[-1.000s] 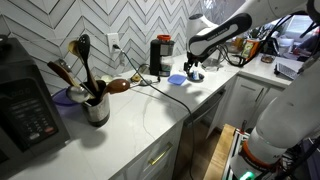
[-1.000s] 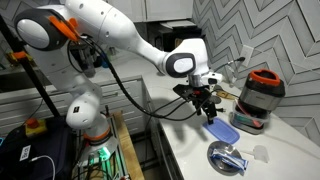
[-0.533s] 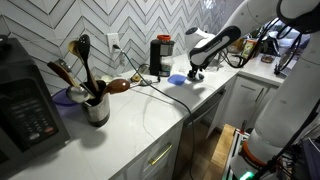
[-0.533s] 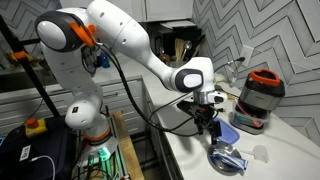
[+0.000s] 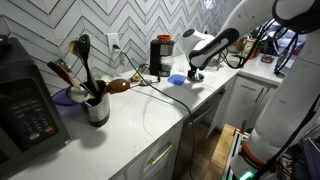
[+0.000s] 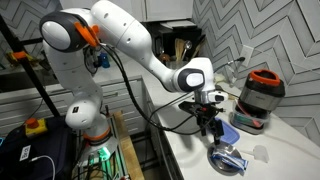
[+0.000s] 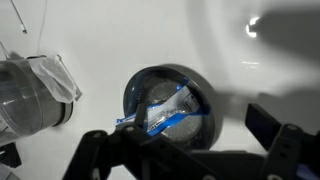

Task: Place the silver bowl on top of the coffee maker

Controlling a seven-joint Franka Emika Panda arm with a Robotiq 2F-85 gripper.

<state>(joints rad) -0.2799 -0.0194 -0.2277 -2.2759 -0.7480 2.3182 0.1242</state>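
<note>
While your hand (image 7: 180,140) hovers spread above it, the silver bowl (image 7: 170,108) sits on the white desk (image 7: 100,30); just beside lies a small blue dish (image 5: 177,79); farther back, the coffee maker (image 5: 160,55) stands upright near the tiled wall (image 5: 130,20).

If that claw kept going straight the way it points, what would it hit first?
Probably the silver bowl, lying on the counter just below the open gripper; exact depth is unclear.

The bowl (image 6: 228,158) is sitting on the counter (image 5: 150,125), near the dish (image 5: 177,79). The coffee maker (image 5: 160,57) is standing behind the dish, at the wall. The canister (image 5: 97,108) is standing well apart, beside the keypad appliance (image 5: 25,110).
</note>
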